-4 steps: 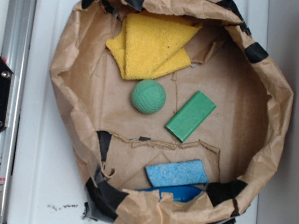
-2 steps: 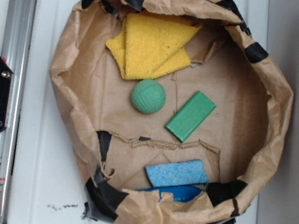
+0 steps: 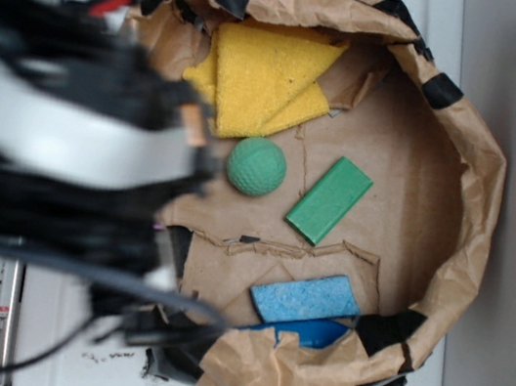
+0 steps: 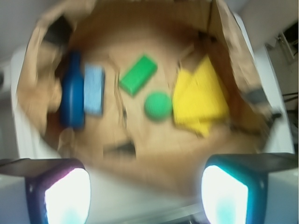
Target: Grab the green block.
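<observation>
exterior and wrist views. the green block (image 3: 329, 201) lies flat on the floor of the paper bag (image 3: 472, 189), just beside the green ball (image 3: 256, 166) on the side away from my arm (image 3: 60, 130), and apart from it. the yellow cloth (image 3: 258, 74) sits beyond the ball toward the bag's far rim; the blue sponge (image 3: 305, 297) lies near the block across a torn paper ridge. my gripper (image 4: 145, 186) is spread wide, its two pads at the lower corners of the wrist view with nothing between them, and it hangs short of the block (image 4: 137, 75). i judge the block rigid, light and smooth, so likely slippery; i would close across its narrow width at mid-length, pads on the long flat sides.
</observation>
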